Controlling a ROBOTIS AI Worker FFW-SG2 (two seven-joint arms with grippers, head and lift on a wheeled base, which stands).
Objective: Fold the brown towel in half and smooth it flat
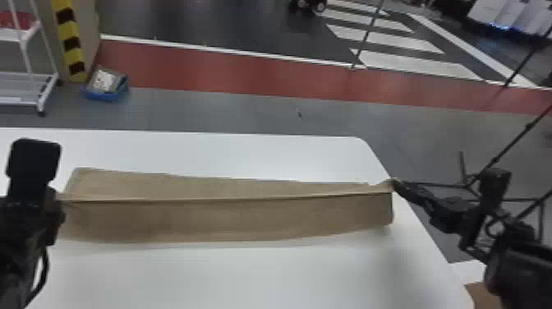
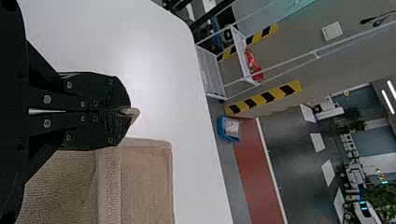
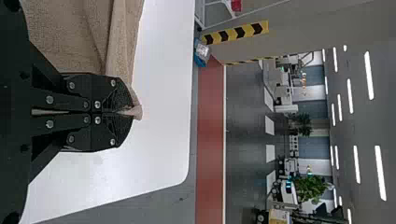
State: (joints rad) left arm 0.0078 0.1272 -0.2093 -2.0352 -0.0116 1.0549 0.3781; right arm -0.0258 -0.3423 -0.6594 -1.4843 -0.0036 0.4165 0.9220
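Note:
My right gripper (image 1: 397, 183) is at the right end of the brown towel (image 1: 230, 217), which stretches across the white table as a long strip. One edge of the cloth is drawn up along its length, with a second layer lying behind that edge. In the right wrist view the gripper (image 3: 126, 112) is shut on a corner of the towel (image 3: 70, 32). My left gripper (image 1: 55, 197) stands at the strip's left end, partly hidden by its own arm. A small tip of cloth pokes out from the left gripper (image 2: 123, 111), shut in the left wrist view beside the towel (image 2: 144, 182).
The white table (image 1: 246, 275) has a rounded far right corner, close to my right gripper. Beyond its far edge, a blue bin (image 1: 106, 84) and a white rack (image 1: 24, 78) stand on the floor. Thin dark stands (image 1: 497, 156) rise at the right.

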